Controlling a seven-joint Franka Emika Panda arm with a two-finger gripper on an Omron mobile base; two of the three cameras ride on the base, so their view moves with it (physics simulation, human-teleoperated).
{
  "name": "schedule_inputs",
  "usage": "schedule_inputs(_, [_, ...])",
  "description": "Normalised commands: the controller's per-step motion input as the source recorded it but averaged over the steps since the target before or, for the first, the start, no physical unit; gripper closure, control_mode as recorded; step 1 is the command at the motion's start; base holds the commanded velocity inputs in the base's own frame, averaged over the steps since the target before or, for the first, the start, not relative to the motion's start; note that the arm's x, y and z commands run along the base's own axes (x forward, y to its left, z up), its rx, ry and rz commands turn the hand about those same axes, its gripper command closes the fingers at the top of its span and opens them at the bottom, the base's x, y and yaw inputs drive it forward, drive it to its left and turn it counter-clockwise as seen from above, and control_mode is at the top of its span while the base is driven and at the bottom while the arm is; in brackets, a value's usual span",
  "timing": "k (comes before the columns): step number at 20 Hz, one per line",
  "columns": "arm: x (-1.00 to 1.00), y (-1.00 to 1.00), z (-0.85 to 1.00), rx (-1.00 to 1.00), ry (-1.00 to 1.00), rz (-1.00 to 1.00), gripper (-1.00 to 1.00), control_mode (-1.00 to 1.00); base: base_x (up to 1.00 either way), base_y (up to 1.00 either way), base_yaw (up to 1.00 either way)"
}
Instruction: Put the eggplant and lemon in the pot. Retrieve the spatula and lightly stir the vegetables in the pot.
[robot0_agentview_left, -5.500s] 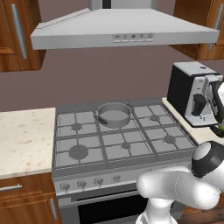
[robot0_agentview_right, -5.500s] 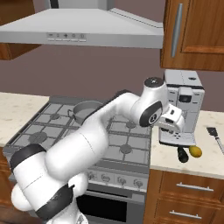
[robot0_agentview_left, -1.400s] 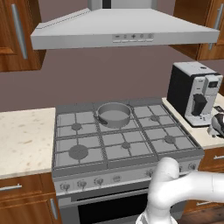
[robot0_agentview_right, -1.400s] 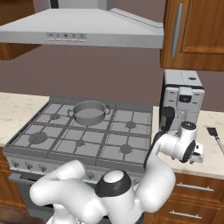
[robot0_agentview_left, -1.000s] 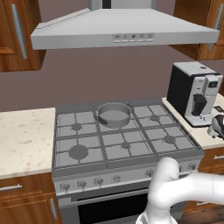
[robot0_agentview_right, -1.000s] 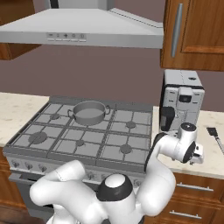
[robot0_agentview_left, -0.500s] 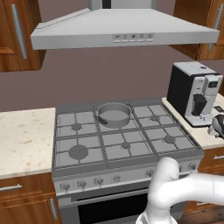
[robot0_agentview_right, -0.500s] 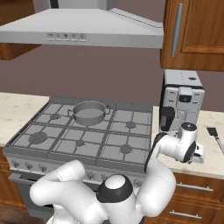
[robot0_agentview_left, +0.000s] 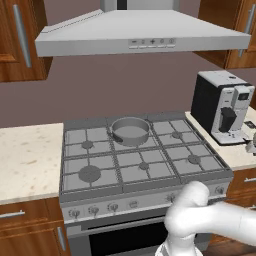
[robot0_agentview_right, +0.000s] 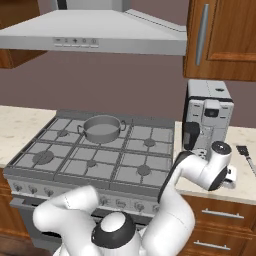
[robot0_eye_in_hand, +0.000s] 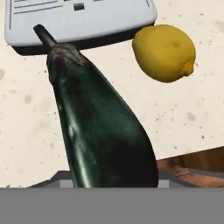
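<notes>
Evidently the dark purple-black, elongated eggplant (robot0_eye_in_hand: 98, 127) lay right under the hand camera, its green-grey stem end pointing to 11 o'clock and its fat end running down to 6 o'clock, where the fingertips showed on either side of it; but whether the gripper was apart or clamped on it, I could not tell from these pictures; in the right base view the gripper (robot0_agentview_right: 231, 176) hung low over the speckled beige tabletop (robot0_agentview_right: 244, 187) in front of the black and silver coffee machine (robot0_agentview_right: 207, 117).

The small bright yellow oval lemon (robot0_eye_in_hand: 164, 52) sat at 1 o'clock of the eggplant, near it but apart, just beside the machine's white base tray (robot0_eye_in_hand: 78, 19); the shallow round grey metal pot (robot0_agentview_right: 102, 128) stood on a back burner of the grey gas stove (robot0_agentview_right: 95, 152), well apart from both, at about 9 o'clock of the gripper in that view; the black-bladed spatula (robot0_agentview_right: 245, 152) lay at the tabletop's far right.

The risks, as I judged them: the eggplant was glossy and tapered, so a grip off its middle could let it pivot or slip during a lift; a swinging end could nudge the lemon, which would roll easily toward the tabletop's front edge; a long carry to the pot with a loose hold might drop it on the grates.
</notes>
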Motion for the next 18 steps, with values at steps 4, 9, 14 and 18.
schedule_inputs(4, [-0.61,0.57,0.80,0.00,-0.20,0.00,1.00,-1.00,0.00,0.00,0.00])
schedule_inputs(9, [-0.41,0.87,0.69,-0.03,-0.02,0.00,1.00,-1.00,0.00,0.00,0.00])
schedule_inputs(14, [-0.32,1.00,0.80,-0.08,0.00,0.00,1.00,-1.00,0.00,0.00,0.00])
schedule_inputs(18, [-0.04,1.00,0.84,-0.11,0.01,0.01,1.00,-1.00,0.00,0.00,0.00])
